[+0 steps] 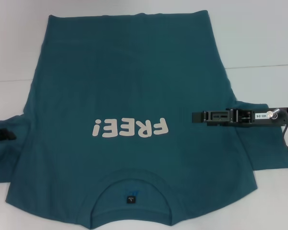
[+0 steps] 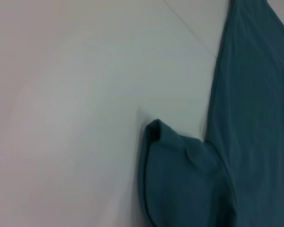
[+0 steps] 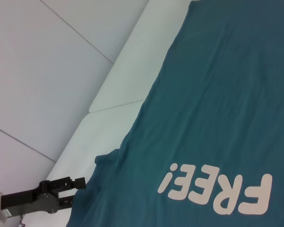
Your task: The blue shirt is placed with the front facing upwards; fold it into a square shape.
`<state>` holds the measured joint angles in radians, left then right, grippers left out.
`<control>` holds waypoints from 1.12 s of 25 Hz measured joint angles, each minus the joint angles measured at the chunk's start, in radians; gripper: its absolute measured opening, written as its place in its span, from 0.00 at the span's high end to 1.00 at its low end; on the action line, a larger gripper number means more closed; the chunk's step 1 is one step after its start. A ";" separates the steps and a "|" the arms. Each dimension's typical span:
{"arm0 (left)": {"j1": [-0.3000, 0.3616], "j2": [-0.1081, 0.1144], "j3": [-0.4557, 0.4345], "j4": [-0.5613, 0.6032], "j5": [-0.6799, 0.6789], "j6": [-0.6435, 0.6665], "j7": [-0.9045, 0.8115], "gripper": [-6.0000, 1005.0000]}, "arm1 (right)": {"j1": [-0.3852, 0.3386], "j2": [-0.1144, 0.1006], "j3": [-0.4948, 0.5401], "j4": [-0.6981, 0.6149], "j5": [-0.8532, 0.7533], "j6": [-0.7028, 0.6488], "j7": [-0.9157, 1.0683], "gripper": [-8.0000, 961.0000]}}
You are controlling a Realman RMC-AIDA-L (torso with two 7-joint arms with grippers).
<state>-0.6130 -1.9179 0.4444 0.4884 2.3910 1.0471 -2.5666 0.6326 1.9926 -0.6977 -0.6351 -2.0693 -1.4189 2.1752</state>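
Note:
The blue shirt [image 1: 134, 72] lies spread flat on the white table, front up, with its collar [image 1: 131, 178] and small black label [image 1: 130, 198] nearest me. The white "FREE!" lettering [image 1: 129, 128] crosses the chest and also shows in the right wrist view as lettering [image 3: 217, 191]. My right gripper [image 1: 196, 116] reaches in from the right, over the shirt's body just right of the lettering. At the left edge my left gripper [image 1: 5, 135] sits at the left sleeve [image 1: 5, 160]. That sleeve [image 2: 180, 179] has a small curled corner in the left wrist view.
The white table [image 1: 259, 38] shows bare on both sides of the shirt and beyond its hem. The right sleeve [image 1: 269, 148] spreads out under the right arm. My left gripper [image 3: 78, 182] appears far off in the right wrist view.

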 joint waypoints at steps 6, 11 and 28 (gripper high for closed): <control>0.002 0.011 -0.010 -0.005 -0.034 0.029 0.014 0.42 | -0.001 0.000 0.001 0.000 0.000 0.000 -0.002 0.05; -0.004 0.016 -0.005 -0.002 -0.008 0.032 0.004 0.52 | -0.001 0.000 0.010 -0.001 0.000 0.000 -0.004 0.05; 0.010 0.012 -0.007 0.026 0.011 0.038 0.037 0.96 | -0.004 -0.002 0.025 0.000 0.000 -0.004 0.000 0.05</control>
<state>-0.6028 -1.9062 0.4375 0.5143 2.4018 1.0855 -2.5296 0.6288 1.9910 -0.6732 -0.6350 -2.0693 -1.4233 2.1752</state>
